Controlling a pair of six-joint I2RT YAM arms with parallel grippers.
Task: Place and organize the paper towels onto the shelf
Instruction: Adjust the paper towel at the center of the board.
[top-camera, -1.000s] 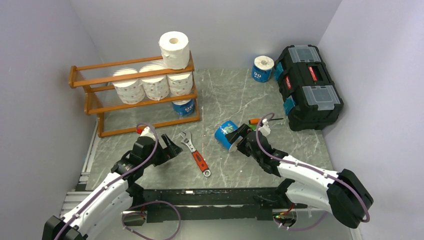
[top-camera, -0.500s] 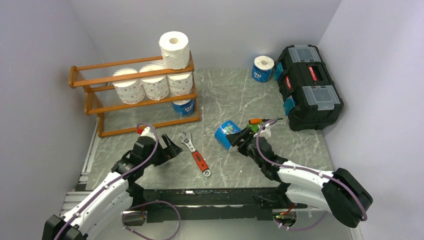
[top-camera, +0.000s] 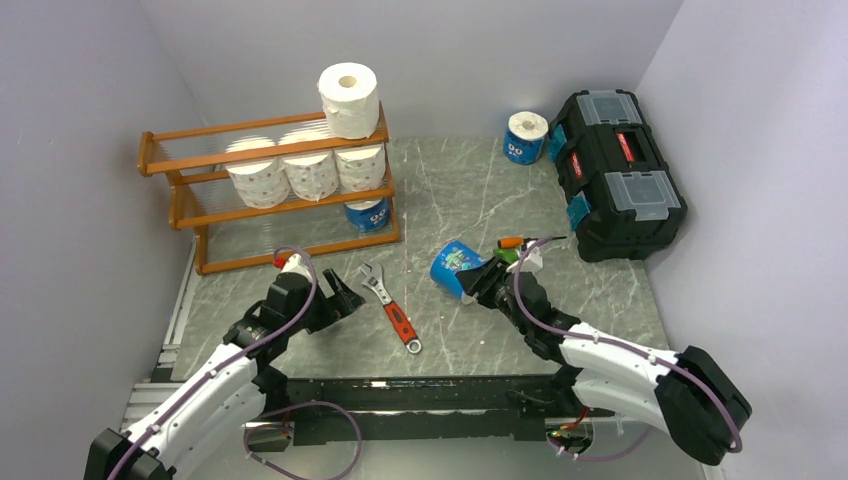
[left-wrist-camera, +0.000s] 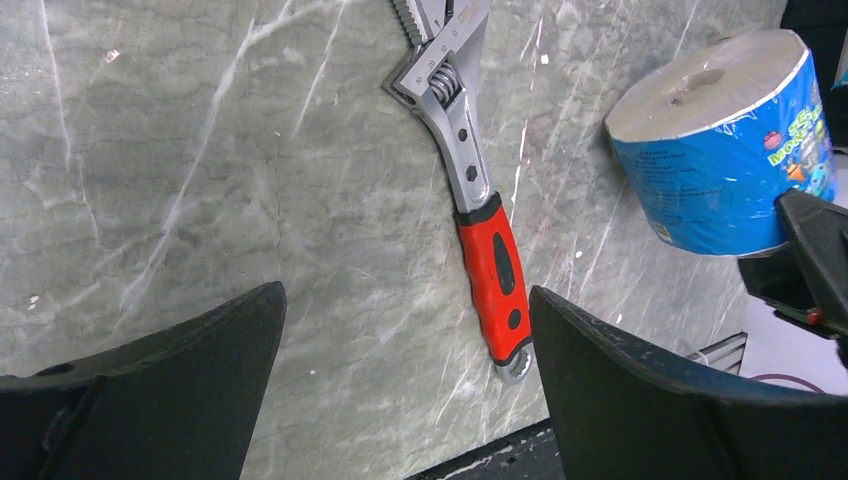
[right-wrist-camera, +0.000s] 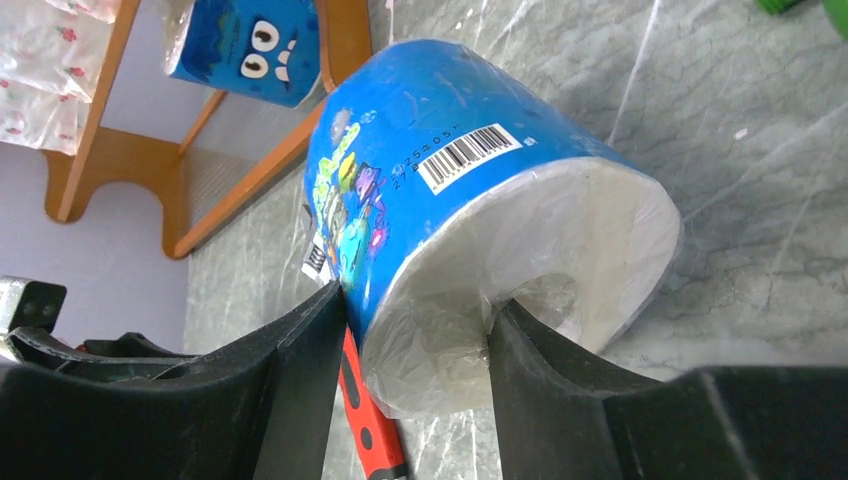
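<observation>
While the left gripper (left-wrist-camera: 403, 295) hangs wide open over the wrench (left-wrist-camera: 470, 170), the right gripper (right-wrist-camera: 418, 308) pinches the wall of a blue-wrapped paper towel roll (right-wrist-camera: 450, 170) tilted on the bench (top-camera: 450, 190), one finger inside its core.
</observation>
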